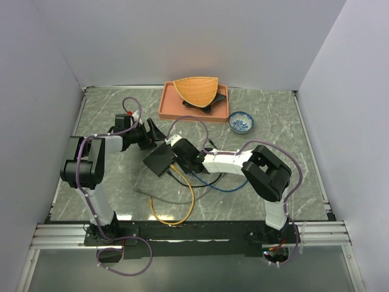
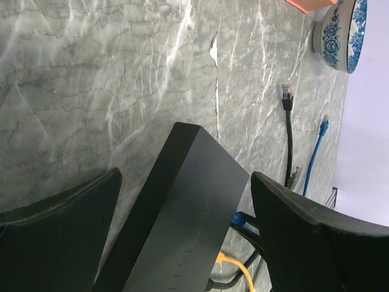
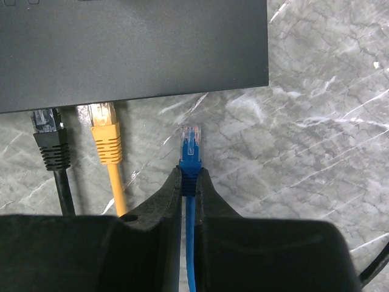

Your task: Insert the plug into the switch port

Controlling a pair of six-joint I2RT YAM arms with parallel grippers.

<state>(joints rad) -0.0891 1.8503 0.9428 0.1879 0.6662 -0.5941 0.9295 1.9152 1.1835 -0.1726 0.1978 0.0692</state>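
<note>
The switch (image 1: pixel 160 159) is a flat black box lying mid-table. In the right wrist view the switch (image 3: pixel 134 48) fills the top, with a black plug (image 3: pixel 48 134) and a yellow plug (image 3: pixel 104 131) seated in its near side. My right gripper (image 3: pixel 190 173) is shut on the blue plug (image 3: pixel 191 143), whose clear tip points at the switch's edge and stops a short gap from it. My left gripper (image 2: pixel 185 176) is open, and its fingers (image 2: pixel 61 231) straddle the switch (image 2: pixel 182 213) with gaps on both sides. The right gripper (image 1: pixel 182 155) sits at the switch's near-right side.
An orange tray (image 1: pixel 167 103) at the back holds a wicker basket (image 1: pixel 196 89) on a black dish. A blue-patterned bowl (image 1: pixel 241 122) stands to its right. Yellow (image 1: pixel 182 207), black and blue cables loop on the table near the arms. Two loose plugs (image 2: pixel 285 94) lie by the bowl.
</note>
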